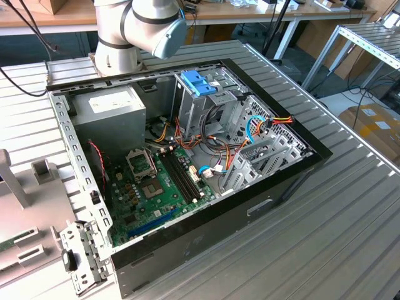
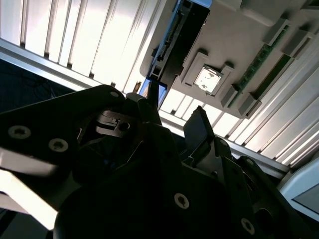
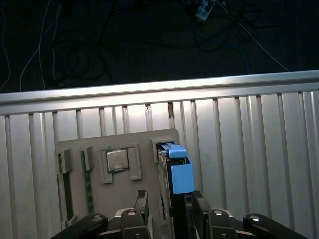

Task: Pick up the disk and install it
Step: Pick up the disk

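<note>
The disk (image 3: pixel 175 172) stands on edge in a slot of a grey holder plate (image 3: pixel 134 196), with its blue side piece (image 3: pixel 181 178) facing up. In the first wrist view my gripper (image 3: pixel 169 206) is open just above it, one finger (image 3: pixel 142 203) on each side of the disk and not touching it. In the second wrist view the disk (image 2: pixel 185 31) is a dark slab with a blue edge, beyond the spread fingertips (image 2: pixel 199 124) of my gripper (image 2: pixel 174 112). The open computer case (image 1: pixel 300 165) lies on the table, with its metal drive cage (image 1: pixel 194 103) at the far side.
The holder plate also carries a processor chip (image 3: pixel 115 160) and memory sticks (image 3: pixel 88 186). The plate lies on a ribbed aluminium table (image 3: pixel 249 149) near its edge rail (image 3: pixel 159 89). Inside the case are a grey power supply (image 1: pixel 115 109), a green motherboard (image 1: pixel 156 187), cables (image 1: pixel 250 134) and a light-blue latch (image 1: pixel 199 81).
</note>
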`<state>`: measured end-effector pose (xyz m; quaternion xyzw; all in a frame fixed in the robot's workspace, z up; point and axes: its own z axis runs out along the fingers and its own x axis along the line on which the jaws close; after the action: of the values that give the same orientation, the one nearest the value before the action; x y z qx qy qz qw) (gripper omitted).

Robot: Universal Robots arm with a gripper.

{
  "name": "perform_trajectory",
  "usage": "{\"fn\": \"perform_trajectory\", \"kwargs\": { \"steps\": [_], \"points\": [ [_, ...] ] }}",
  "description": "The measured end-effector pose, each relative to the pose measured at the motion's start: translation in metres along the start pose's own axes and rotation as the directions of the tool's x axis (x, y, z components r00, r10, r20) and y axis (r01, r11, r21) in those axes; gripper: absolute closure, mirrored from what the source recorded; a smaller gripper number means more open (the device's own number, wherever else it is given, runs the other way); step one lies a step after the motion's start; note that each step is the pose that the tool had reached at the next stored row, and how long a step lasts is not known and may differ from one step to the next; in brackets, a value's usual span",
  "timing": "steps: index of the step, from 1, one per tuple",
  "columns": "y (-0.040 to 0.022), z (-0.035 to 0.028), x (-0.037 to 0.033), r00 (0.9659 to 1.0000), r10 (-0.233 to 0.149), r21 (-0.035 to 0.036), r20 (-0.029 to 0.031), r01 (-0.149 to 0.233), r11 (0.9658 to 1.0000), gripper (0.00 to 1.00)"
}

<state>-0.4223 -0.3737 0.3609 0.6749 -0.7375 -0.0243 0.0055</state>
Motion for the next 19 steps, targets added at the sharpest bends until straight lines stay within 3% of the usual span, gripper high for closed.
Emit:
{"fn": "perform_trajectory", "kwargs": {
  "steps": [19],
  "points": [
    [0.001, 0.0082, -0.001, 1.0, 0.0, 0.0, -0.0001, 0.0, 1.0, 0.52]
  ]
}}
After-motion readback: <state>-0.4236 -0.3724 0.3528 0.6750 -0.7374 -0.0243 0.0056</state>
